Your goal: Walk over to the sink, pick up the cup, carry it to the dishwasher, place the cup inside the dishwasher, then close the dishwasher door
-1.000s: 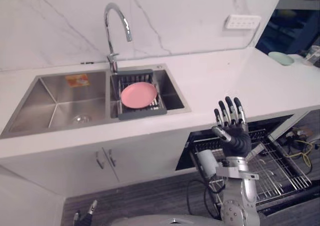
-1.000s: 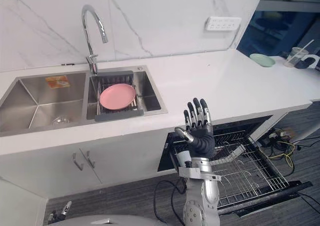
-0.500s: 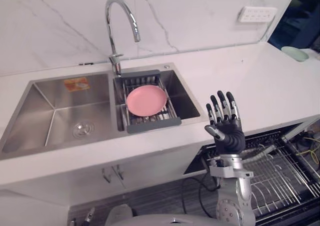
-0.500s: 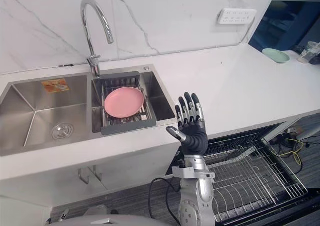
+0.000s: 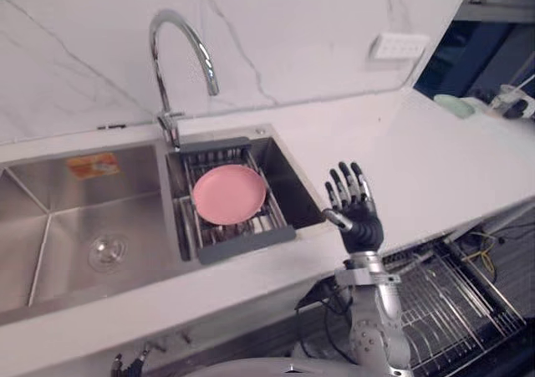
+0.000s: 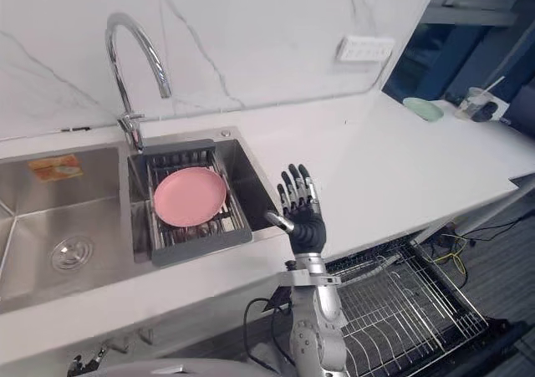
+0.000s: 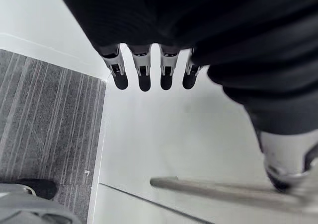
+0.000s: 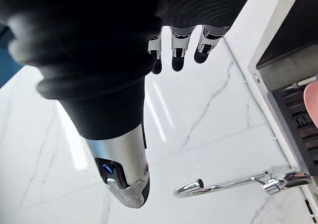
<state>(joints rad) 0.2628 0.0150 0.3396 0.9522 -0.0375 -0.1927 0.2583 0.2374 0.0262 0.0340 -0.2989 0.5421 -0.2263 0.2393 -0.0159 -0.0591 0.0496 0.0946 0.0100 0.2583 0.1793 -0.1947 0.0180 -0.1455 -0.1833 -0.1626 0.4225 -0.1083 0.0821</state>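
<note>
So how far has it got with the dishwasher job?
Early days. Done: it stands at the sink, and the dishwasher rack is pulled out. In hand: nothing. The right hand is raised open beside the sink, and the left hand hangs open by the cabinet front. In the sink lies a pink plate on a dark rack. Left: picking up, carrying, loading and closing up.

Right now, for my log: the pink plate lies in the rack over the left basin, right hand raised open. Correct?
No: the left eye view shows the pink plate in the rack over the right basin. The right hand is raised open, as said.
</note>
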